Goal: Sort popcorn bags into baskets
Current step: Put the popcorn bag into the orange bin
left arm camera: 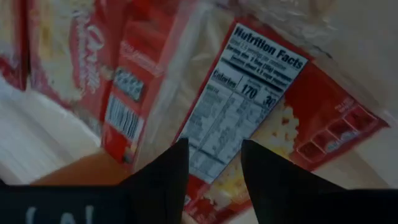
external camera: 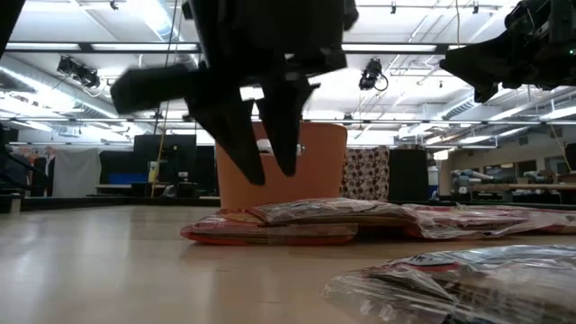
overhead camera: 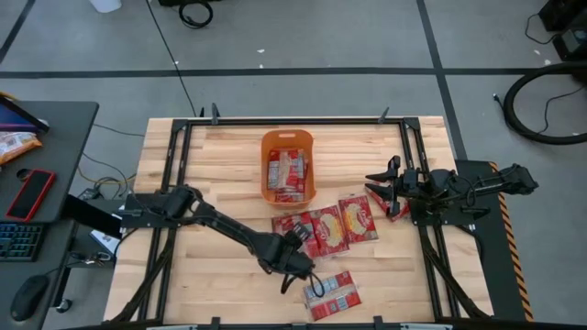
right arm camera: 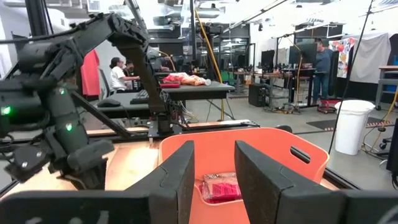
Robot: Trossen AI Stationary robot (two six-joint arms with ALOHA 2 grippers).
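The orange basket [overhead camera: 287, 165] stands at the table's far middle with popcorn bags [overhead camera: 286, 170] lying inside. Several red popcorn bags [overhead camera: 330, 226] lie overlapping on the wood in front of it, and one more [overhead camera: 332, 293] lies near the front edge. My left gripper [overhead camera: 303, 268] hangs open over the leftmost bag of that pile, fingers slanting down. In the left wrist view its fingers [left arm camera: 214, 171] stand above a bag's nutrition-label side [left arm camera: 249, 93] without touching. My right gripper [overhead camera: 374, 179] waits open at the right, level, facing the basket [right arm camera: 249, 155].
Another popcorn bag [overhead camera: 396, 209] lies partly under my right arm. A dark side desk [overhead camera: 46, 147] to the left of the table carries a red phone [overhead camera: 30, 194], a keyboard and a snack bag. Bare wood stretches along the table's left half [overhead camera: 193, 156].
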